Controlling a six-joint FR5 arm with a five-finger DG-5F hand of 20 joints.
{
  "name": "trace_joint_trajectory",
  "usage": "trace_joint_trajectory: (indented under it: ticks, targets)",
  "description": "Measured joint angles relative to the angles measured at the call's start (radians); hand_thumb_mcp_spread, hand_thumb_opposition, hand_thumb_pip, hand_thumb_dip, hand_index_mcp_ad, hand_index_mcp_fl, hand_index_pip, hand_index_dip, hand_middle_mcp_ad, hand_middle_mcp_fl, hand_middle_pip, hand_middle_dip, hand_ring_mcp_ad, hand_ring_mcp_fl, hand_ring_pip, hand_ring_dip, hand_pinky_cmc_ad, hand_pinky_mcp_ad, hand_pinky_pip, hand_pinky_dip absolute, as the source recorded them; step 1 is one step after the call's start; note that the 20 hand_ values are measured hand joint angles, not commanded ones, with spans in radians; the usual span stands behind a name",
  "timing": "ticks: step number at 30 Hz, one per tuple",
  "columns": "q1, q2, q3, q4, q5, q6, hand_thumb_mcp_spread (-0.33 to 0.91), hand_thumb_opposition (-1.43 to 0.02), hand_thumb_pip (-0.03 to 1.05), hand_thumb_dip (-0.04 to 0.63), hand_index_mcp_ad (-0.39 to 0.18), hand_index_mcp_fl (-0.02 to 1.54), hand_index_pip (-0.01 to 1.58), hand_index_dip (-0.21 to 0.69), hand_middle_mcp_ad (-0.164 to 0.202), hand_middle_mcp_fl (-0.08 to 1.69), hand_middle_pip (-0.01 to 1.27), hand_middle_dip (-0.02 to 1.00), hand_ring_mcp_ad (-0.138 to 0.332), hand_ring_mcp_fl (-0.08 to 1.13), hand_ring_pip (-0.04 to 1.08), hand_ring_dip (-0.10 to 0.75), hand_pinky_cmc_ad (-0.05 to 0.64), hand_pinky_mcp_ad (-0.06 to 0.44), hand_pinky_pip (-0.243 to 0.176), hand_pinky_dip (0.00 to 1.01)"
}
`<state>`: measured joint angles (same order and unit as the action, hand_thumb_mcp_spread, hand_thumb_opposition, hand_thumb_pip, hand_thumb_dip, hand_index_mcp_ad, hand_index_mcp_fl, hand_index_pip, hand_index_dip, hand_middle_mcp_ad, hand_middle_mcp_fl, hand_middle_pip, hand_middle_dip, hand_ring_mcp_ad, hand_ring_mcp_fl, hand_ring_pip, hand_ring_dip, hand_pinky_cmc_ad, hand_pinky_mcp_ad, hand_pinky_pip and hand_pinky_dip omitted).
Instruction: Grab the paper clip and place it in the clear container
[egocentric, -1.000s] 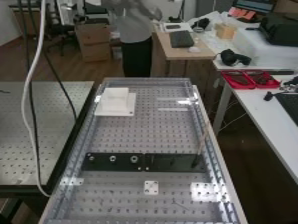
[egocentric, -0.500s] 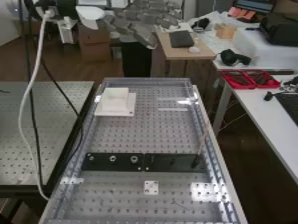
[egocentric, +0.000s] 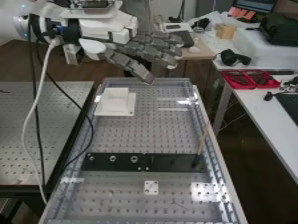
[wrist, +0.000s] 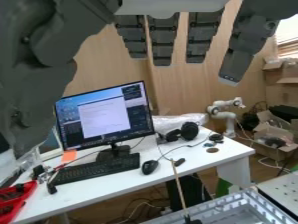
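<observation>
The hand (egocentric: 143, 49) is above the bench's far end in the high view, its dark grey fingers straight and holding nothing. In the wrist view the hand (wrist: 163, 40) has its fingers extended, well spread from the thumb. Clear walls (egocentric: 214, 145) run round the perforated bench top, below the hand; I cannot tell whether they are the clear container. A faint thin thing (egocentric: 179, 204) lies near the bench's near end, and I cannot tell whether it is the paper clip.
A white stepped block (egocentric: 115, 103) stands at the bench's far left. Black plates (egocentric: 113, 161) cross its middle, with a thin upright rod (egocentric: 202, 142) at their right end. A cable (egocentric: 30, 122) hangs at the left. Red trays (egocentric: 249, 80) sit on the side table.
The arm has come in from the upper left. Its hand has moved down towards the bench's far end, and the hanging cables have shifted with it.
</observation>
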<state>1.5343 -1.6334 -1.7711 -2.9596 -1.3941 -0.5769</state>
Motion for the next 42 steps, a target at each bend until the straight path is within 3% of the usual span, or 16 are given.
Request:
trace_joint_trajectory:
  ticks: [7, 12, 18, 22, 29, 42]
  targets:
    - [-0.017, -0.032, -0.029, 0.035, 0.044, 0.031, 0.23, -0.72, 0.53, 0.098, -0.021, 0.04, 0.08, 0.016, 0.075, 0.00, 0.14, 0.19, 0.164, 0.00, 0.10, 0.124, 0.361, 0.312, -0.094, 0.59]
    - [-0.035, -0.056, -0.050, 0.062, 0.060, 0.050, 0.25, -0.74, 0.56, 0.141, -0.056, 0.04, 0.10, 0.010, 0.075, 0.00, 0.14, 0.19, 0.164, 0.00, 0.10, 0.124, 0.361, 0.312, -0.094, 0.59]
    - [-0.083, -0.095, -0.061, 0.080, 0.042, 0.080, 0.27, -0.75, 0.60, 0.164, -0.056, 0.07, 0.26, 0.010, 0.075, 0.00, 0.14, 0.19, 0.166, 0.00, 0.10, 0.124, 0.361, 0.312, -0.094, 0.59]
    - [-0.124, -0.122, -0.062, 0.094, 0.007, 0.091, 0.28, -0.76, 0.62, 0.178, -0.087, 0.09, 0.35, 0.000, 0.075, 0.00, 0.14, 0.19, 0.166, 0.00, 0.10, 0.124, 0.365, 0.312, -0.094, 0.57]
    - [-0.202, -0.176, -0.046, 0.107, -0.088, 0.098, 0.28, -0.77, 0.63, 0.190, -0.094, 0.18, 0.58, -0.005, 0.073, 0.00, 0.14, 0.19, 0.166, 0.00, 0.10, 0.124, 0.361, 0.312, -0.094, 0.56]
    - [-0.339, -0.300, 0.020, 0.127, -0.274, 0.113, 0.33, -0.78, 0.64, 0.190, -0.093, 0.10, 1.00, -0.005, 0.075, -0.01, 0.14, 0.19, 0.164, -0.01, 0.09, 0.124, 0.361, 0.312, -0.094, 0.52]
